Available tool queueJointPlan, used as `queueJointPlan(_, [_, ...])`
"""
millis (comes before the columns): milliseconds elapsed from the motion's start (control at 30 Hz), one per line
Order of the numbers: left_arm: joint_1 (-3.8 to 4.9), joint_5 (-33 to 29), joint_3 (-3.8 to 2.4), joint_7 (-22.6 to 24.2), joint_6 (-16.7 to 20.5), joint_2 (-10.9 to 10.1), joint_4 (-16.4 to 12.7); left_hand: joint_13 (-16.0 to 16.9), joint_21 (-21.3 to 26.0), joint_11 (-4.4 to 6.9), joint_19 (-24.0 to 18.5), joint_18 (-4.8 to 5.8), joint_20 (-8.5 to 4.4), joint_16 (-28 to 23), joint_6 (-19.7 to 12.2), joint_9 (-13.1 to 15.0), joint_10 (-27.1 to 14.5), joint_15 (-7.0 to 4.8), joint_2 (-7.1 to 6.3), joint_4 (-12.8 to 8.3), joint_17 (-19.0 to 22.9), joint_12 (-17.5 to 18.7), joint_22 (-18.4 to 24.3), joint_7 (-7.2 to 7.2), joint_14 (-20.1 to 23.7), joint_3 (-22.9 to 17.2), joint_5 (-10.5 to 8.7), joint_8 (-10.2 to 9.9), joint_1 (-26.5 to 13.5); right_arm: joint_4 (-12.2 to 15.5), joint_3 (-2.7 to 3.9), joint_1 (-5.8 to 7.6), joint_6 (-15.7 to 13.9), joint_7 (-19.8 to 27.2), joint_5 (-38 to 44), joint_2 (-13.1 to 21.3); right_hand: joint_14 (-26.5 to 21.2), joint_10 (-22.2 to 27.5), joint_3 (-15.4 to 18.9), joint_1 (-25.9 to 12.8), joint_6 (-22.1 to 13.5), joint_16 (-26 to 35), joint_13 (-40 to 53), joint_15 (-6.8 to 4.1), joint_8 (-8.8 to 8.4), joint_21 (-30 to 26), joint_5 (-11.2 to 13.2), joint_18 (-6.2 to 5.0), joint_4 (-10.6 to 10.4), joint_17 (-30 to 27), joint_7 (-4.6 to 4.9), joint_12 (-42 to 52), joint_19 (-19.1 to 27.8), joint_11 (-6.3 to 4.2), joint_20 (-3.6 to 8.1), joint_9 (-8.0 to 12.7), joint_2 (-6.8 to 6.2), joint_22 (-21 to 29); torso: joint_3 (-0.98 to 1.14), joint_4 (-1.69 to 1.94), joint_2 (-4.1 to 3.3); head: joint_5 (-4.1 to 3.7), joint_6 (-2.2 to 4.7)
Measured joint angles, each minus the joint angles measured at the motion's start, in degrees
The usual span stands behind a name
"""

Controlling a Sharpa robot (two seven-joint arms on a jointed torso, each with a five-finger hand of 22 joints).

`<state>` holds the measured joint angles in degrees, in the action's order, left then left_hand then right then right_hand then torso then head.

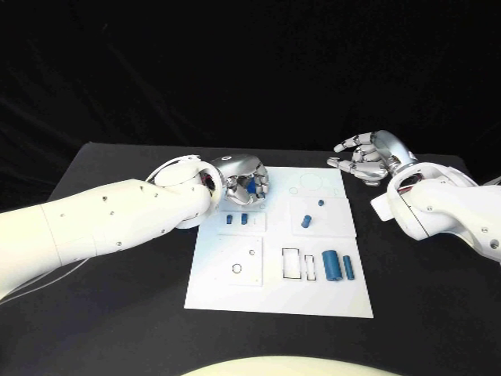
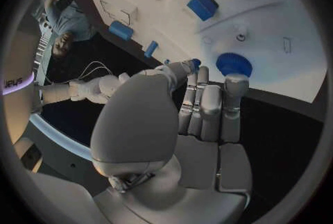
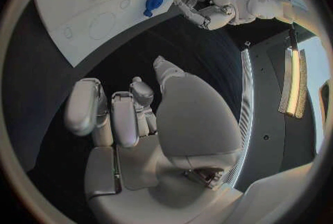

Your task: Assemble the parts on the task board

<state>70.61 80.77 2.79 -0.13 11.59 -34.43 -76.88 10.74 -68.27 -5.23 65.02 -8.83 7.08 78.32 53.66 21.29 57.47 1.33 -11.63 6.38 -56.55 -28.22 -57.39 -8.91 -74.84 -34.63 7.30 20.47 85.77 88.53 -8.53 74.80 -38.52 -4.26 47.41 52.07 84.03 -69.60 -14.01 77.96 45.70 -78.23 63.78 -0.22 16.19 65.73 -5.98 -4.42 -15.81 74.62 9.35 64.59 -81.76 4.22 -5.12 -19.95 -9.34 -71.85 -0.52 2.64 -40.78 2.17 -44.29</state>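
Observation:
The white task board [image 1: 275, 291] lies in the middle of the black table. My left hand [image 1: 245, 180] hovers over its far left corner and pinches a small blue part [image 2: 196, 62] between thumb and fingertip. Just beyond that fingertip a round blue part [image 2: 233, 63] sits on the board [image 2: 277, 24]. My right hand [image 1: 369, 157] hangs above the table off the board's far right corner, fingers loosely curved and apart, holding nothing. From the right wrist view the board [image 3: 83, 18] and the left hand [image 3: 208, 4] lie ahead of the right hand [image 3: 132, 118].
Two small blue pieces [image 1: 237, 220] stand on a flat white plate, another blue piece [image 1: 306, 221] lies mid-board, and two blue cylinders [image 1: 340, 265] lie at the near right beside narrow rectangular slots [image 1: 299, 265]. Round outlines [image 1: 313, 182] mark the far right. Black table surrounds the board.

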Motion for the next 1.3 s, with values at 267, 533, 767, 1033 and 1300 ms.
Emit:
queueJointPlan(267, [0.16, -1.36, -0.34, -0.22, -0.05, -3.22, -1.8, 0.0, -0.22, 0.21, 0.2, 0.0, 0.21, 0.23, 0.0, 0.0, 0.21, -0.21, -0.23, -0.15, -0.44, 0.0, -0.32, 0.01, -0.21, 0.15, 0.0, 0.0, -0.23, 0.04, 0.0, 0.0, 0.0, 0.02, -0.01, 0.15, 0.0, 0.0, 0.0, 0.0, 0.0, 0.0, -0.01, 0.0, 0.0, 0.0, 0.0, 0.0, 0.0, -0.01, 0.0, 0.0, 0.0, 0.0, 0.0, 0.0, 0.0, 0.01, 0.03, 0.04, 0.02, 0.1, 0.02])
queueJointPlan(533, [-0.2, -2.19, -0.33, -0.46, -0.1, -4.59, -1.39, -0.01, -0.22, 0.2, 0.2, 0.0, 0.2, 0.23, 0.0, 0.0, 0.21, -0.21, -0.23, -0.15, -0.48, 0.17, -0.32, 0.01, -0.21, 0.16, 0.0, 0.0, -0.23, 0.05, 0.0, 0.0, 0.0, 0.03, -0.01, 0.2, 0.0, 0.0, 0.0, 0.0, 0.0, 0.0, 0.05, 0.0, -0.01, 0.0, 0.0, 0.0, 0.0, 0.07, 0.0, 0.0, 0.0, 0.0, 0.0, 0.0, 0.0, 0.01, -0.03, 0.03, -0.03, 0.26, -0.03])
queueJointPlan(767, [-0.7, -2.41, -0.28, -0.61, -0.12, -5.19, -0.55, -0.01, -0.22, 0.2, 0.2, 0.0, 0.2, 0.23, 0.0, 0.0, 0.21, -0.21, -0.23, -0.15, -0.39, 0.28, -0.31, 0.01, -0.21, 0.16, 0.0, 0.0, -0.22, 0.05, 0.0, 0.0, 0.0, 0.04, -0.02, 0.19, 0.0, 0.0, 0.0, 0.0, 0.0, 0.0, 0.05, 0.0, -0.01, 0.0, 0.0, 0.0, 0.0, 0.07, 0.0, 0.0, 0.0, 0.0, 0.0, 0.0, 0.0, 0.01, -0.05, 0.01, -0.06, 0.33, -0.04])
queueJointPlan(1033, [-1.43, -2.58, -0.22, -0.64, -0.16, -5.3, 0.13, -0.03, -0.22, 0.01, 0.4, 0.0, -0.01, 0.23, 0.0, -0.01, 0.4, -0.21, -0.23, -0.3, -0.39, 0.29, -0.3, 0.01, -0.21, 0.0, 0.0, 0.0, -0.22, -0.02, 0.0, 0.0, 0.0, 0.05, -0.02, 0.19, 0.0, -0.01, 0.0, 0.0, 0.0, 0.0, 0.04, 0.0, -0.01, 0.0, 0.0, 0.0, 0.0, 0.06, 0.0, 0.0, 0.0, 0.01, 0.0, 0.0, 0.0, 0.02, -0.05, -0.06, -0.08, 0.3, -0.13])
queueJointPlan(1300, [-1.65, -2.75, -0.22, -0.57, -0.33, -5.08, 0.66, -0.04, -0.22, 0.01, 0.4, 0.0, -0.01, 0.23, 0.2, -0.02, 0.4, -0.21, -0.24, -0.3, -0.27, 0.29, -0.3, 0.21, -0.2, 0.0, 0.0, 0.0, -0.22, -0.05, 0.0, -0.01, 0.0, 0.05, -0.02, 0.19, 0.0, -0.03, 0.0, 0.0, 0.0, 0.0, 0.03, 0.0, -0.01, 0.0, 0.0, 0.0, 0.0, 0.06, 0.0, 0.0, 0.0, 0.03, 0.0, 0.0, 0.0, 0.02, 0.0, -0.08, -0.08, 0.25, -0.19])
